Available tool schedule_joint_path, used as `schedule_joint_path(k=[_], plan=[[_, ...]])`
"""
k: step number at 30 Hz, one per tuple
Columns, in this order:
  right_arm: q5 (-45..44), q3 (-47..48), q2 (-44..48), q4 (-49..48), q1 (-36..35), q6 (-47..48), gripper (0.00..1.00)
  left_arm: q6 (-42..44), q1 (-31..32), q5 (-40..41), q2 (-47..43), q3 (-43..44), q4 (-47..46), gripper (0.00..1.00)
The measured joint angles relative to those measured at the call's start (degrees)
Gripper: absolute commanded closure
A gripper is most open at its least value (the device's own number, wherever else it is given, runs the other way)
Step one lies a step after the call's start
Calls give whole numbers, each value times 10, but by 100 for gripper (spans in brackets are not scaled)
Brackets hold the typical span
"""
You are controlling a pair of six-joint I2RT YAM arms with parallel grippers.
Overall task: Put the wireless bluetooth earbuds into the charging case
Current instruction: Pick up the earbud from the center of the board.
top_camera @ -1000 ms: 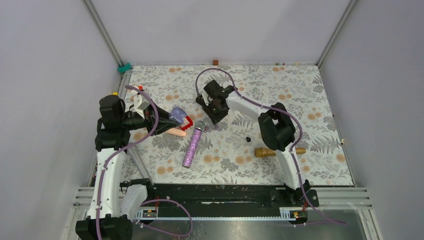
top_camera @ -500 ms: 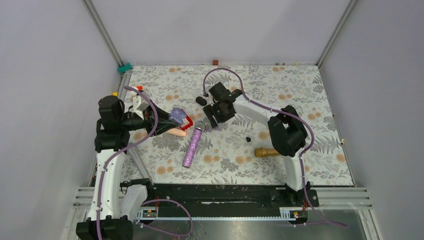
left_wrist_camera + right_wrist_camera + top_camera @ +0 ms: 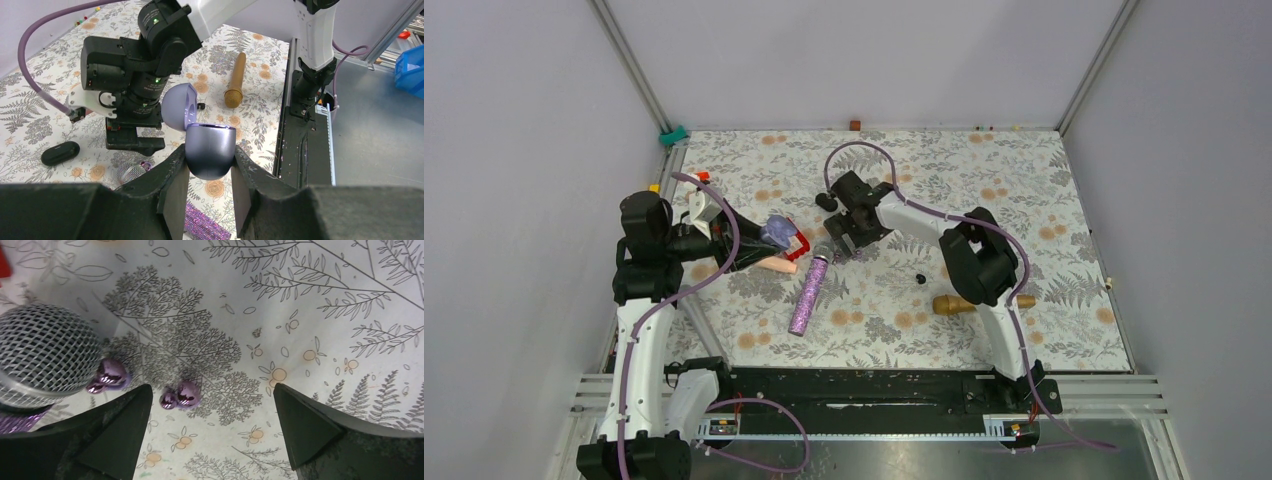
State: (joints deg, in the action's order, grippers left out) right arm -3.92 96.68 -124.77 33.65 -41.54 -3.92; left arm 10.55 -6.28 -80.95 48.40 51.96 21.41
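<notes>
Tabletop [image 3: 1024,200]: floral sheet carrying everything loose; nothing lying on it has shifted over the last second.
Right arm [image 3: 964,255]: it has swung slightly left and toward the near edge, bringing its tool above the patch beside the microphone head.
Left tool [image 3: 210,187]: unmoved, fingers pinching the charging case from both sides and holding it raised.
Right tool [image 3: 211,390]: its fingers have gone from partly closed to spread wide; nothing sits between them, and they frame the tabletop below.
Glitter microphone [image 3: 808,295]: lying flat, its mesh head [image 3: 45,355] at the left edge of the right wrist view.
Charging case [image 3: 210,152]: purple, lid hinged open, body upright in the left tool's grip, so it is ready to receive.
Black capsule [image 3: 826,201]: on the tabletop just beyond the right tool; a second ago it was already in view.
Mesh-side earbud [image 3: 110,376]: glossy purple, on the tabletop, against or just beside the mesh head, so it looks awkward to reach.
Open-side earbud [image 3: 181,395]: glossy purple, lying free just inside the left finger of the right tool. The widened tool reads as the set-up for a first pick; neither earbud is in the case yet.
</notes>
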Motion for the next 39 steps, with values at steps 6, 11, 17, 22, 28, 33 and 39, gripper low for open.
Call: schedule_joint_path(k=[6, 11, 17, 22, 28, 33, 39], plan=[[-41, 16, -18, 13, -9, 17, 1, 0, 0, -3, 0, 0, 0, 100], [-57, 17, -18, 17, -9, 31, 1, 0, -1, -4, 0, 0, 0, 100], [-61, 16, -16, 17, -9, 52, 0, 0, -2, -5, 0, 0, 0, 100], [-31, 6, -2, 20, -9, 65, 1, 0, -3, -8, -2, 0, 0, 100], [83, -13, 65, 9, 9, 47, 6, 0, -6, -10, -7, 0, 0, 100], [167, -35, 100, -27, 69, -4, 25, 0, -7, -12, -8, 0, 0, 100], [210, -51, 70, -48, 112, -60, 53, 0, -8, -14, -8, 0, 0, 100]])
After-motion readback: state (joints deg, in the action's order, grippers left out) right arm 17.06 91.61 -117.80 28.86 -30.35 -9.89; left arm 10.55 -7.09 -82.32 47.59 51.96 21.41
